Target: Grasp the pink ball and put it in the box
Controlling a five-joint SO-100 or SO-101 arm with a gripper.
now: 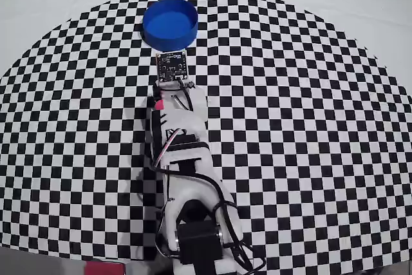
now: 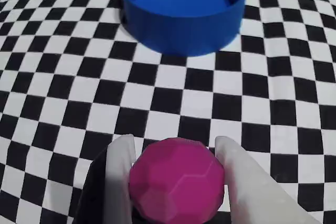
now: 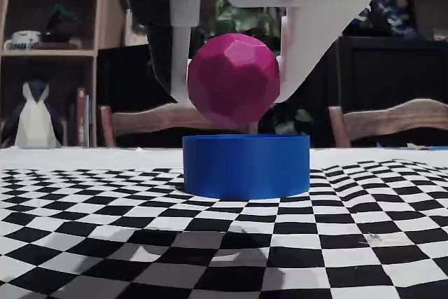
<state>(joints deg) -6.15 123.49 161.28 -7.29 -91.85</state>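
Note:
My gripper (image 2: pixel 175 142) is shut on the pink ball (image 2: pixel 176 182), a faceted magenta sphere held between the two white fingers (image 2: pixel 122 171). In the fixed view the ball (image 3: pixel 233 78) hangs in the gripper (image 3: pixel 234 96) above the table, a little higher than the rim of the blue box (image 3: pixel 245 166). In the wrist view the box (image 2: pixel 184 30) stands ahead of the ball, with checkered cloth below the ball. In the overhead view the box (image 1: pixel 168 40) sits just beyond the wrist's circuit board (image 1: pixel 172 67), which hides the ball and fingers.
A black-and-white checkered cloth (image 1: pixel 290 127) covers the table. The arm (image 1: pixel 183 159) runs from the bottom edge towards the box. Wooden chairs (image 3: pixel 392 120) and a shelf (image 3: pixel 49 54) stand behind the table.

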